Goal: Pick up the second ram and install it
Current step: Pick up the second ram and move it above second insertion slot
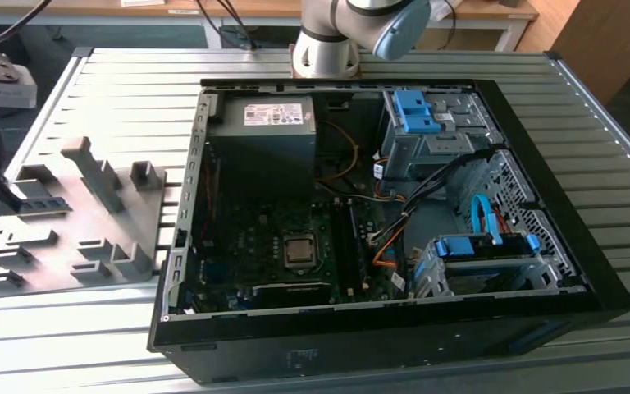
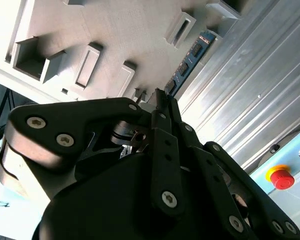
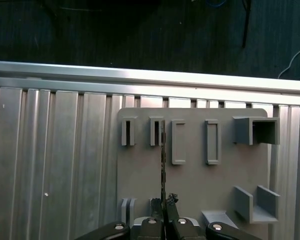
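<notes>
In the exterior view, a big black computer case point(image 1: 348, 353) lies open on a ribbed metal table point(image 1: 107, 82), and you can see the green board and many wires inside it. The foot of the robot arm point(image 1: 326, 41) stands behind the case. On the exterior view's left, beside the case, lies a flat grey tray point(image 1: 75, 226) with grey posts and slots. At the left edge of that tray is the black gripper point(image 1: 6, 201), and the second ram point(image 1: 42, 205) is right next to its tip, standing on its thin edge, low over the tray. In the second wrist view, the black gripper point(image 2: 161, 97) looks very big and close. Its two fingers are pressed together at the near end of the second ram point(image 2: 190, 62), which runs away from them as a long thin stick with little black chips, along the edge of the tray point(image 2: 115, 30), next to the table point(image 2: 250, 75). A red button point(image 2: 280, 177) sits off to the side. In the first wrist view, the camera looks down along the gripper point(image 3: 163, 207). The second ram point(image 3: 163, 160) shows as one thin dark line, seen from its edge, running across the tray point(image 3: 190, 185) between two rows of slots. The fingers squeeze it from both sides at its near end. I cannot tell if it still sits in the slots or is lifted a little.
</notes>
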`<state>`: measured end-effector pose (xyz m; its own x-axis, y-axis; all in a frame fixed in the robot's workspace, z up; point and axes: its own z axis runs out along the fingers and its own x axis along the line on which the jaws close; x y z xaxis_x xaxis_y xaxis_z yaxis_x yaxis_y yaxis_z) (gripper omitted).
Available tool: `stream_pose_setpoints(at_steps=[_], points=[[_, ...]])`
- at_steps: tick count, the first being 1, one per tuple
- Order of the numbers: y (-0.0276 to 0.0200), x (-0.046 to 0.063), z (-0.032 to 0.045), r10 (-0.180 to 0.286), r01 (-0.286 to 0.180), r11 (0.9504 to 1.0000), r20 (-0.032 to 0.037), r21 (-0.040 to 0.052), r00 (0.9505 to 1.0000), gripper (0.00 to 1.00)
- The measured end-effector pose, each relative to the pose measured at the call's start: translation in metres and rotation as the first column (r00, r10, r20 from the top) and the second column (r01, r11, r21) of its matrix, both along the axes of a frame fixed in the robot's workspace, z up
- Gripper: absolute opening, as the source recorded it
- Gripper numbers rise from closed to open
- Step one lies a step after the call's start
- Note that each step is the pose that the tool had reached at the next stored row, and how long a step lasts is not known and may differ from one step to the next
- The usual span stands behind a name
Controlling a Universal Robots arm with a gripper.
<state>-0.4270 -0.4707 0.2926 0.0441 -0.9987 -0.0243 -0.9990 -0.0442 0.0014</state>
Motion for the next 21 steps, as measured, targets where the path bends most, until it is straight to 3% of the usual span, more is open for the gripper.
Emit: stream_pose_setpoints(at_steps=[21], points=[[0.0000, 0.000, 0.0346, 0.000, 0.000, 1.0000, 0.0000, 0.0000, 1.0000, 0.14]])
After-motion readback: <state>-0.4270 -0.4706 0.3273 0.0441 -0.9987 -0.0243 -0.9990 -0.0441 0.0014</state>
